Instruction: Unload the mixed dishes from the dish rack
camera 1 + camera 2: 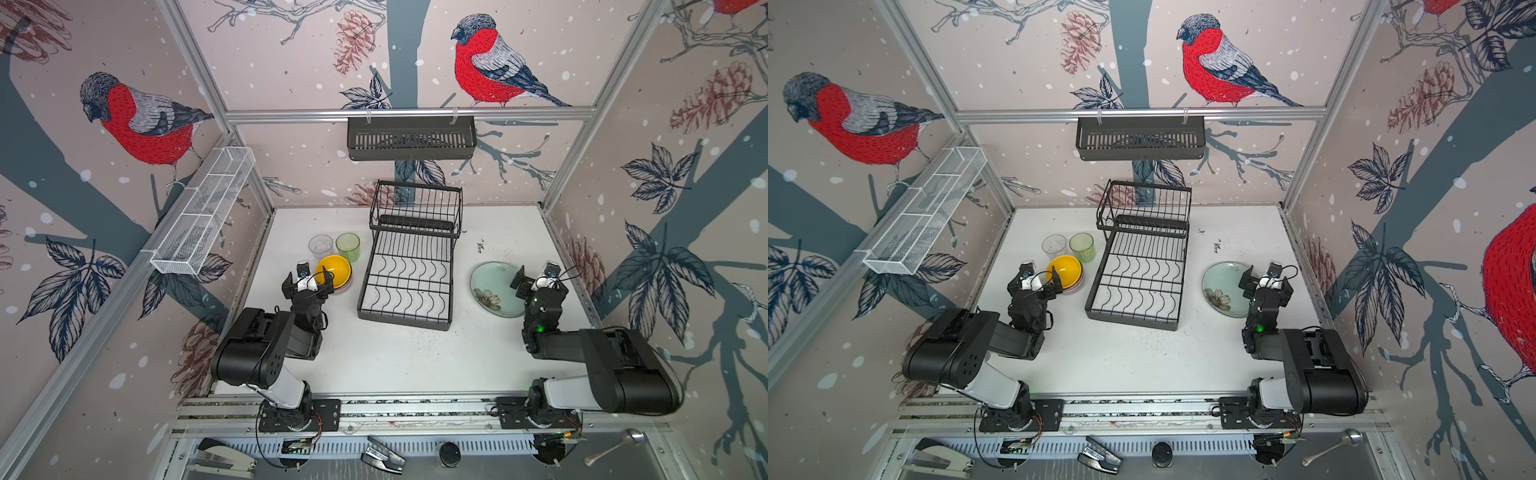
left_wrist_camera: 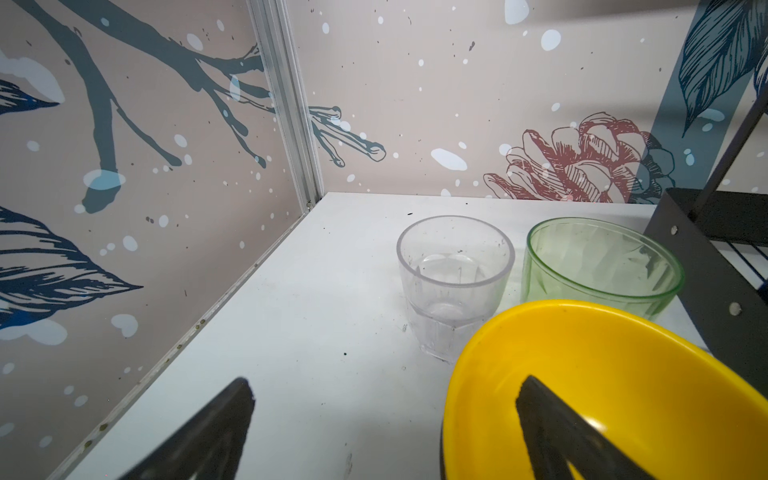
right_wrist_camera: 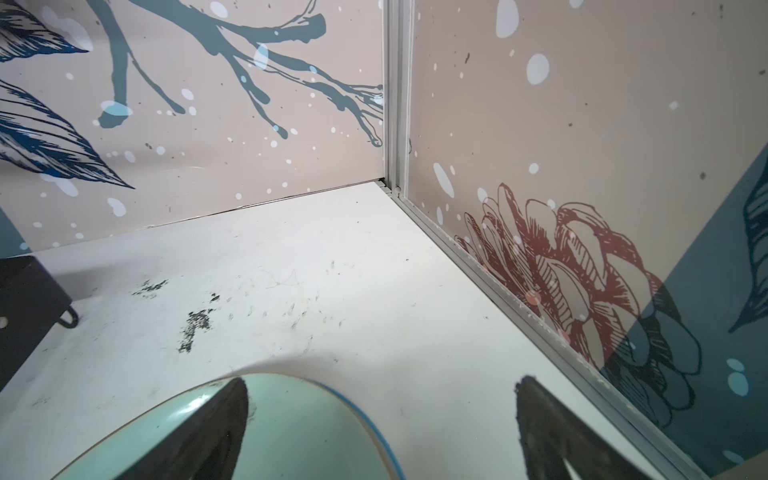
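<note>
The rack (image 1: 409, 274) was seen apparently emptied, bowl (image 1: 336, 268) and plate (image 1: 494, 278) set beside it. Left gripper (image 1: 308, 280) and right gripper (image 1: 540, 280) were held with jaws apart, empty; only withdrawal was judged outstanding.

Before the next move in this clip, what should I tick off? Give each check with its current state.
1. Dish rack unloaded: ok, only bare wires on both levels in both top views.
2. Left gripper open and holding nothing: ok.
3. Right gripper open and holding nothing: ok.
4. Clear tumbler and green tumbler upright on the table: ok.
5. Left gripper clear of the yellow bowl: cannot tell; one finger lies over its inside in the left wrist view.
6. Right gripper clear of the mint plate: cannot tell; one finger lies over it.
</note>
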Robot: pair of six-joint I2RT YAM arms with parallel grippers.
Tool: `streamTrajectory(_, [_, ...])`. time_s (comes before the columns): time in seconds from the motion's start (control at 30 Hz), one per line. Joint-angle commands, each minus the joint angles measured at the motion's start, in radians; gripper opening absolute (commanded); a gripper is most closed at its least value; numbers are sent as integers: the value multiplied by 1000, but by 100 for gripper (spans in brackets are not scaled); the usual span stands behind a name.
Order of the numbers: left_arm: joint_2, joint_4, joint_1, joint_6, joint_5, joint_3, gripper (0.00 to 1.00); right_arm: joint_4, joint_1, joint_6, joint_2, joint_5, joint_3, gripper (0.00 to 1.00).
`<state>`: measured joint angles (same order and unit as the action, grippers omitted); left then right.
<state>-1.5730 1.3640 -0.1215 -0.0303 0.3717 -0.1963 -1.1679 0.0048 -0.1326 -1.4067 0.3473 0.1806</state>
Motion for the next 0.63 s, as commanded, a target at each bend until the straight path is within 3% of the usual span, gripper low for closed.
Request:
streamTrajectory(0.0, [0,43,2,4,10,-2,99,-59,-7,-16,-39,-112,10,100])
streamTrajectory(0.2, [-1,41,2,4,9,-2,99,-46,-5,31,-90,-208,44,100])
streamTrajectory(0.6, [3,17,10,10,-14,-13,99,-32,17,43,-94,-164,51,100])
